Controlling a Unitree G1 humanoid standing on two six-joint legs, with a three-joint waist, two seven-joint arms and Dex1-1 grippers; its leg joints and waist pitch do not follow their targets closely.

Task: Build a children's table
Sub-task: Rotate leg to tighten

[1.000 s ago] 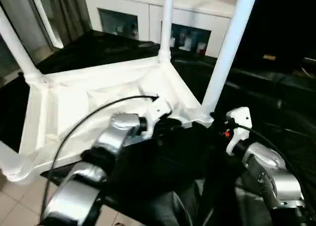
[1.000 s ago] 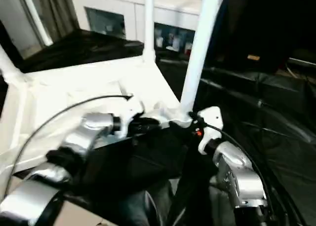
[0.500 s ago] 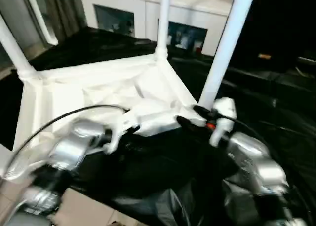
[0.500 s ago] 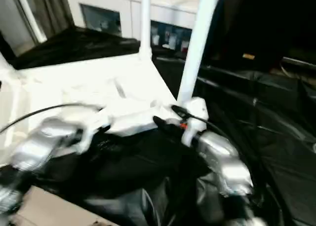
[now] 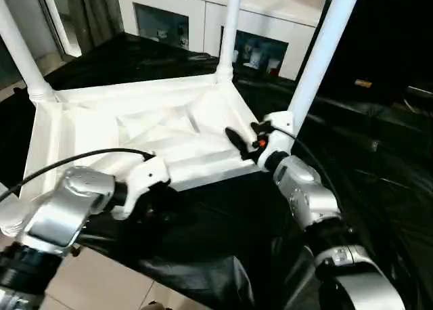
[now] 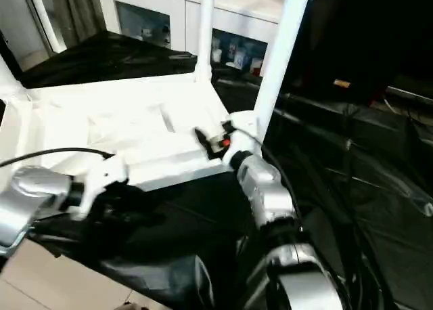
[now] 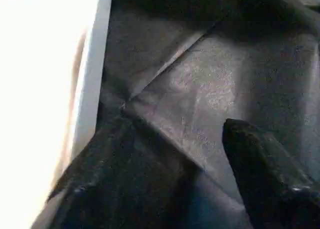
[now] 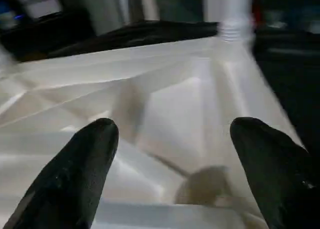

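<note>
Black-draped desk (image 5: pixel 203 256) carries your upturned tabletop (image 5: pixel 135 130) (legs up); right gripper (image 8: pixel 172 164) spread above ribs, left gripper (image 7: pixel 175 159) spread beside its edge.

Ahead of the right gripper (image 8: pixel 170 154) the ribbed tabletop (image 5: pixel 162 130) underside lies open; an upright leg (image 5: pixel 318 59) stands just beside it. The left gripper (image 7: pixel 175 154) hangs over bare black sheet (image 7: pixel 210 89), tabletop edge beside it.
</note>
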